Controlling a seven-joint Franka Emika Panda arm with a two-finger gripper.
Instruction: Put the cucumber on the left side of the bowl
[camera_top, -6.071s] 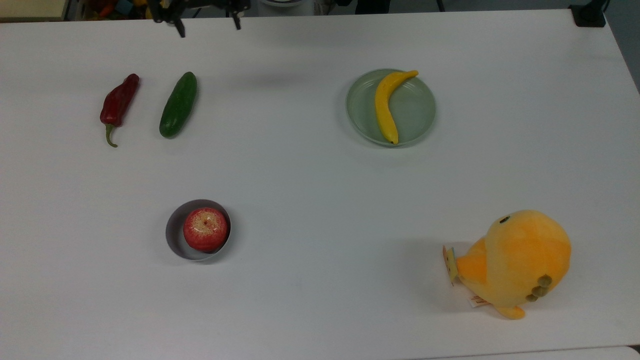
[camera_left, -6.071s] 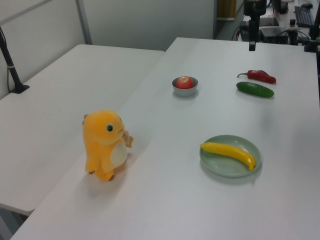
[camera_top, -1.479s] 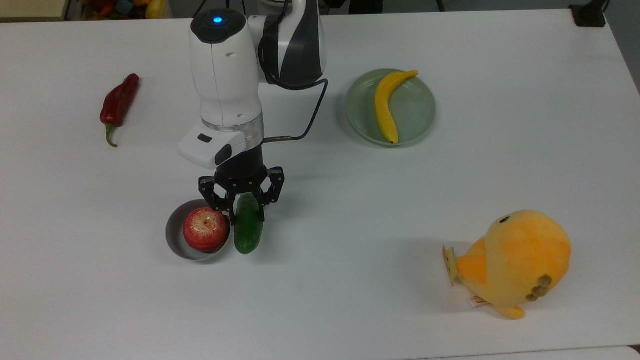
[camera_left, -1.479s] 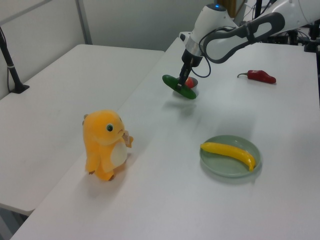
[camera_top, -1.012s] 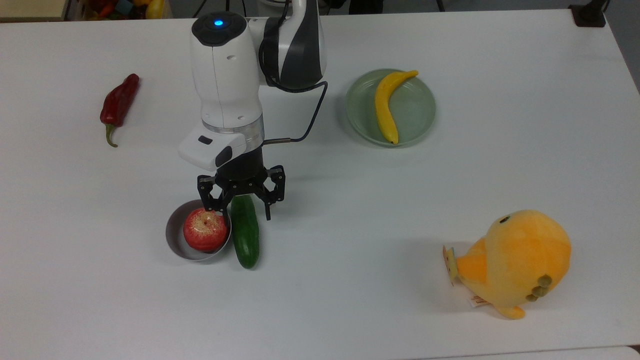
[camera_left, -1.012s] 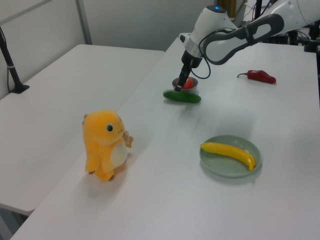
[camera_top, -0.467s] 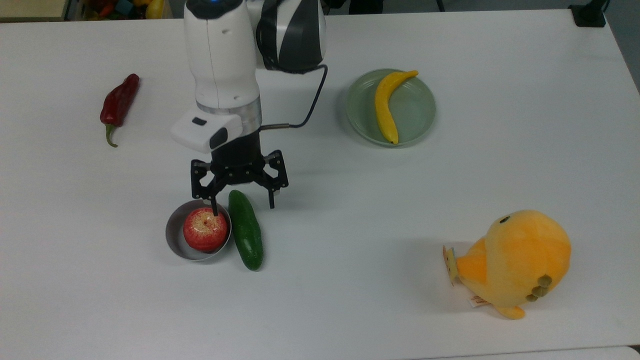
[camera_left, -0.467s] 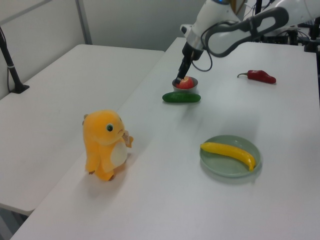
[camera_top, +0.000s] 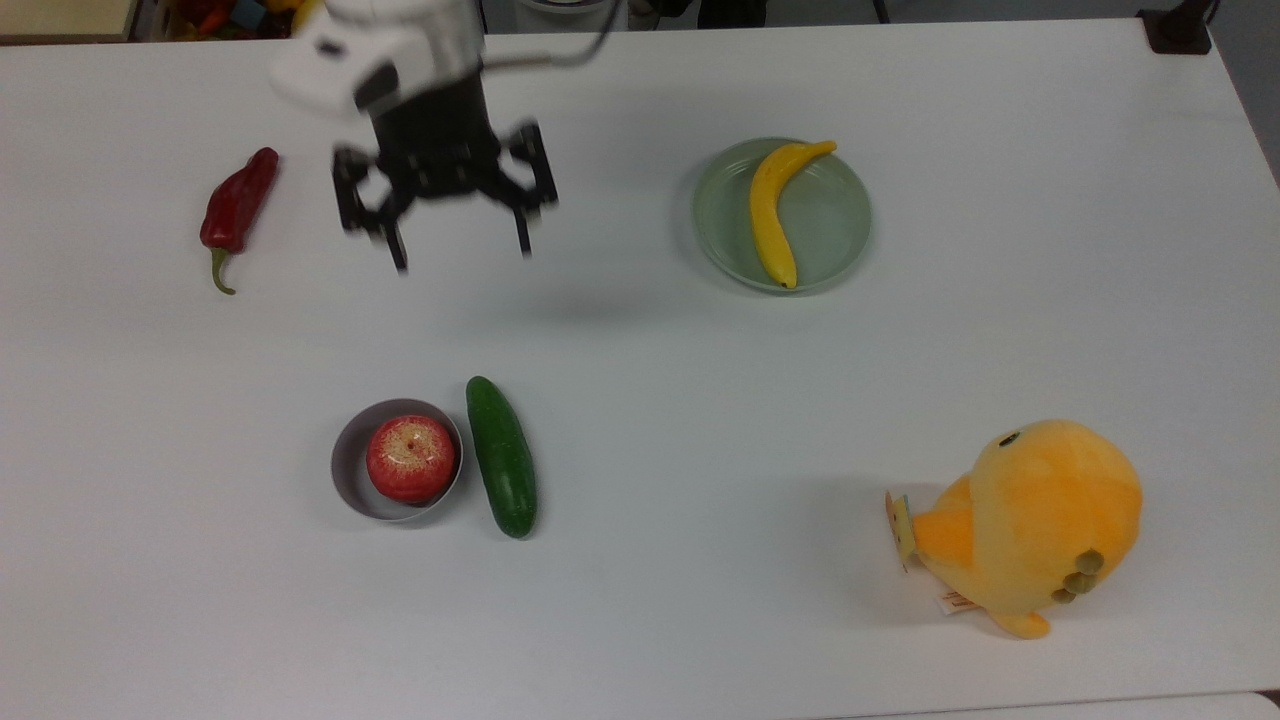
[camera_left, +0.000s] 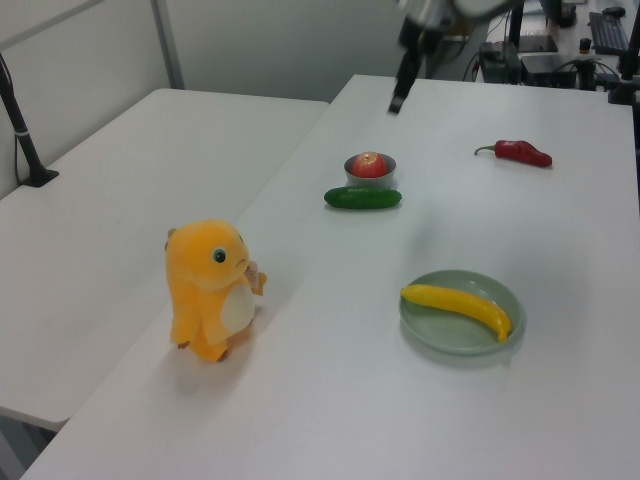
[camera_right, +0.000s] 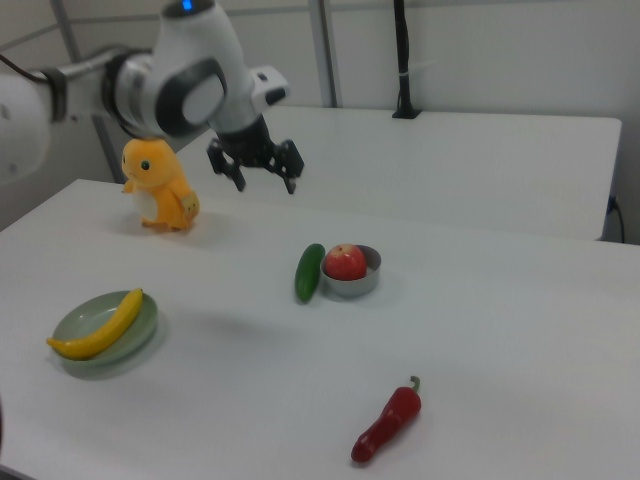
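The dark green cucumber (camera_top: 502, 457) (camera_left: 362, 198) (camera_right: 309, 271) lies flat on the white table, right beside the small grey bowl (camera_top: 352, 462) (camera_left: 371, 180) (camera_right: 352, 284); it is on the bowl's right in the top view and on its left in the right view. A red apple (camera_top: 410, 459) sits in the bowl. My gripper (camera_top: 460, 250) (camera_right: 266, 183) hangs open and empty well above the table, far from the cucumber, toward the top view's upper left.
A dark red chili pepper (camera_top: 236, 207) (camera_right: 387, 424) lies apart from the bowl. A pale green plate (camera_top: 840, 215) (camera_right: 140, 330) holds a banana (camera_top: 772, 207). An orange plush toy (camera_top: 1030, 525) (camera_left: 208, 287) stands near a table edge.
The gripper let go of the cucumber beside the bowl, then rose and drew back toward the top view's upper left. The cucumber now rests still on the table.
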